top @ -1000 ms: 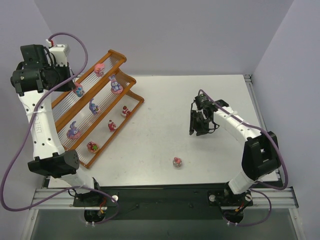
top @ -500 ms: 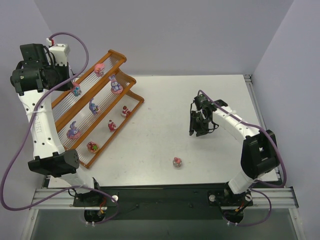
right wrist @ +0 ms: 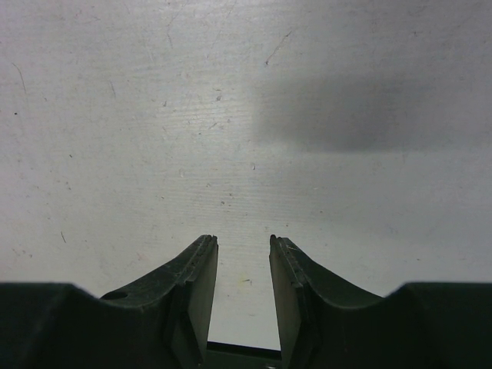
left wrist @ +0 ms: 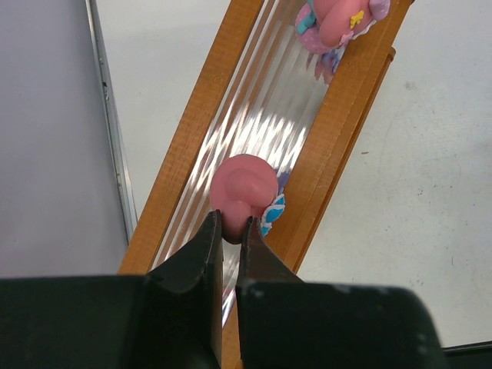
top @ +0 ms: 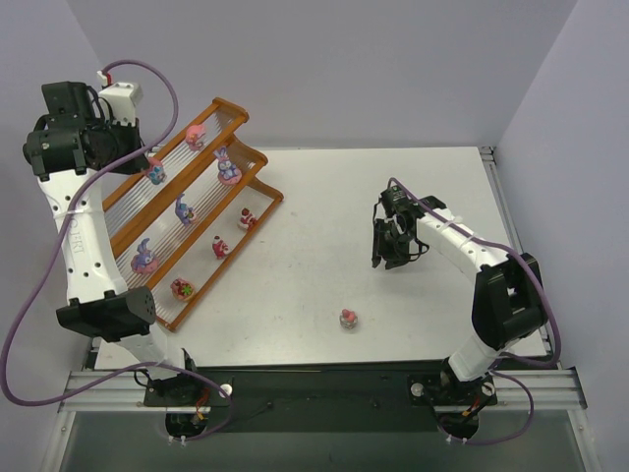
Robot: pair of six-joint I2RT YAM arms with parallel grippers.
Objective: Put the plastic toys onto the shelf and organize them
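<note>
Left gripper (left wrist: 233,227) has nudged its pink toy (left wrist: 244,183) slightly along the top tier of the shelf (left wrist: 188,146), jaws clamped on it. Right gripper (right wrist: 242,257) hangs part-open over bare table (top: 324,197), empty. 1 loose toy (top: 348,318) waits there. Letting go off-balance could tip the pink toy off the rods.

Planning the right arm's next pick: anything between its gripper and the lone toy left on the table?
Nothing visible. Only bare white table lies between the open, empty right gripper and the small pink plastic toy; the orange-brown wooden shelf stands well off to the left.
</note>
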